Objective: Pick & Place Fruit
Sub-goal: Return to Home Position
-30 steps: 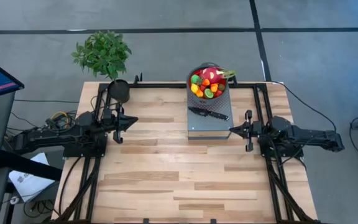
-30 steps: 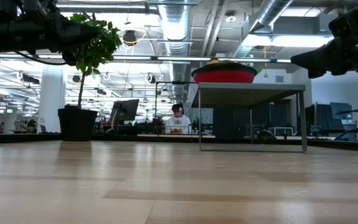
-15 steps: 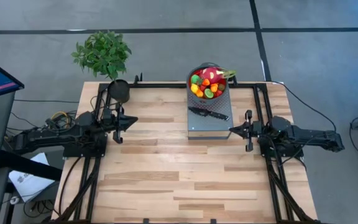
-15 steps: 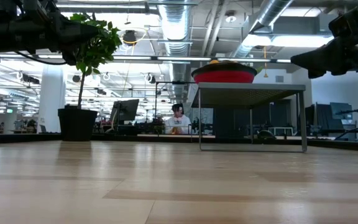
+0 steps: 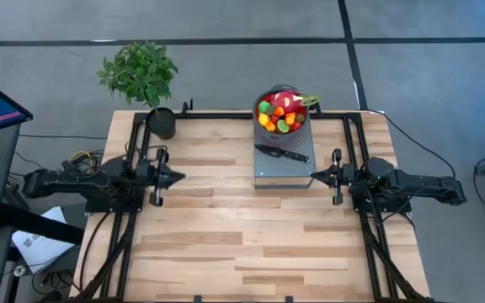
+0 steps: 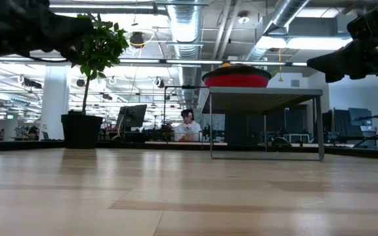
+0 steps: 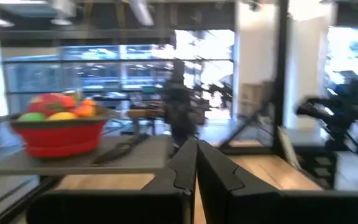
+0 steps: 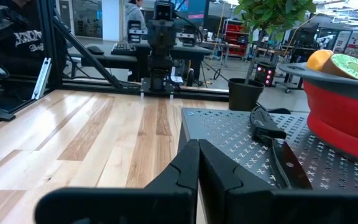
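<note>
Pale wood planks make up the table [image 5: 226,236], framed by black rails, with grey floor around it. At the far edge, near the middle, stands a low grey perforated shelf [image 5: 280,171], and on its far end sits a red bowl [image 6: 236,80] with a grey rim. We see the fruit [image 5: 279,114] heaped in that bowl: small red, orange, yellow and green pieces, with the pink-red dragon fruit [image 5: 285,99] at the far side, its green tips poking over the rim. A black-handled knife [image 5: 280,153] lies flat on the shelf just in front of the bowl, apart from it. A potted plant [image 5: 139,70] stands at the table's far left corner.

We find the left end effector [image 5: 178,177] held above the table's left side, pointing toward the shelf and well apart from it; its wrist view shows the fingers clenched together on nothing. The right end effector [image 5: 312,176] hovers just beside the shelf's near right corner, also pointing inward, its fingers likewise clenched and empty. Beyond the table, a person [image 6: 188,124] sits at a desk in the office.
</note>
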Tool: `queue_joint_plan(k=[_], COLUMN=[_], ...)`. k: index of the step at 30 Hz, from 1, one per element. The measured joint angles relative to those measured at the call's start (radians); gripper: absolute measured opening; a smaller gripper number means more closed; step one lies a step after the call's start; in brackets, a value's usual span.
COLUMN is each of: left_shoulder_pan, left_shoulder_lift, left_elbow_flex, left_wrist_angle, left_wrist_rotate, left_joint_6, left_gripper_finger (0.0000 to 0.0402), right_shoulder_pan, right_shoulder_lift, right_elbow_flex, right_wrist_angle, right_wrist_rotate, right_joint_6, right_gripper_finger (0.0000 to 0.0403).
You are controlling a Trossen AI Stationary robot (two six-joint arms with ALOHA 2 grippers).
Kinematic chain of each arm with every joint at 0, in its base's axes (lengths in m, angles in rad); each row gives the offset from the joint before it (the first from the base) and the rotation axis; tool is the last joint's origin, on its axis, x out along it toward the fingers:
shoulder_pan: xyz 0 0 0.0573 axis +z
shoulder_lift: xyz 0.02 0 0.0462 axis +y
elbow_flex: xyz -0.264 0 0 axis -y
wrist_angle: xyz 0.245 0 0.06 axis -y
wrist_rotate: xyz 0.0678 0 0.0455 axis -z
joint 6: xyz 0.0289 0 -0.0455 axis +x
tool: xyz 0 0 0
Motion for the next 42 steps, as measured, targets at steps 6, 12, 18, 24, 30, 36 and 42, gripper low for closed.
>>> queue_joint_plan(k=[6,12,18,24,30,36,42], left_shoulder_pan=[-0.081,-0.089,-0.089,-0.087,-0.086,-0.086,-0.086], left_shoulder_lift=[-0.043,-0.085,-0.151,-0.252,-0.252,-0.252,-0.252], left_elbow_flex=[-0.003,-0.003,-0.003,-0.003,-0.003,-0.003,-0.003], left_wrist_angle=[-0.014,-0.055,-0.166,-0.282,-0.351,-0.421,-0.431], left_wrist_rotate=[-0.072,-0.183,-0.184,-0.184,-0.192,-0.225,-0.228], left_joint_6=[0.071,0.071,0.063,0.063,0.046,0.017,0.064], left_gripper_finger=[0.0006,0.0006,0.0006,0.0006,0.0006,0.0006,0.0006], right_shoulder_pan=[0.000,0.000,0.000,0.000,0.001,0.001,0.001], right_shoulder_lift=[0.000,0.000,0.000,0.000,-0.001,-0.001,-0.001], right_elbow_flex=[0.000,0.000,0.000,0.000,0.000,0.000,0.000], right_wrist_angle=[0.000,0.000,0.000,0.000,0.000,0.000,0.000], right_wrist_rotate=[0.000,-0.001,-0.001,-0.002,-0.005,-0.007,-0.007], right_joint_6=[0.000,0.000,0.000,0.000,0.000,0.000,0.000], right_gripper_finger=[0.0000,0.0000,0.0000,0.0000,0.0000,0.0000,0.0000])
